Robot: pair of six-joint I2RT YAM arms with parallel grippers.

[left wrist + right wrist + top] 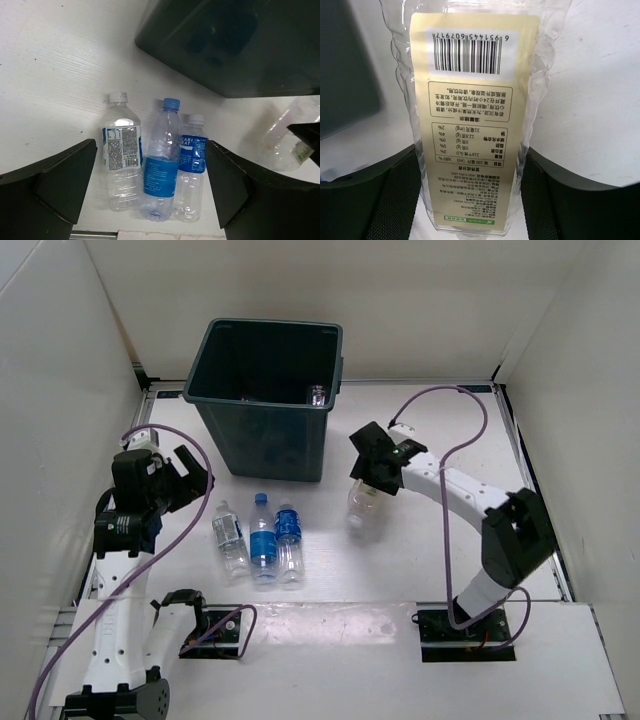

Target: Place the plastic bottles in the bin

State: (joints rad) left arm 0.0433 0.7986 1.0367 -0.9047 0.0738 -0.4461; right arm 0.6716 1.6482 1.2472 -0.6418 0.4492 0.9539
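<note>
Your left gripper (192, 478) hangs with fingers spread and empty near three bottles (160, 165), which lie side by side on the table (420, 560) in front of the bin (265, 445). Inside the bin, one clear bottle (318, 395) shows at the right wall. Your right gripper (368, 478) clamps the cream-labelled bottle (470, 125) just right of the bin.

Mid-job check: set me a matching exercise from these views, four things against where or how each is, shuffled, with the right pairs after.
1. bin
2. cream-label bottle
3. blue-cap bottle
4. left gripper

A. middle one of three lying side by side
B. open, holding nothing
C. held by the right gripper
D. dark green, upright

Pairs: 1-D, 2-C, 3-A, 4-B.
</note>
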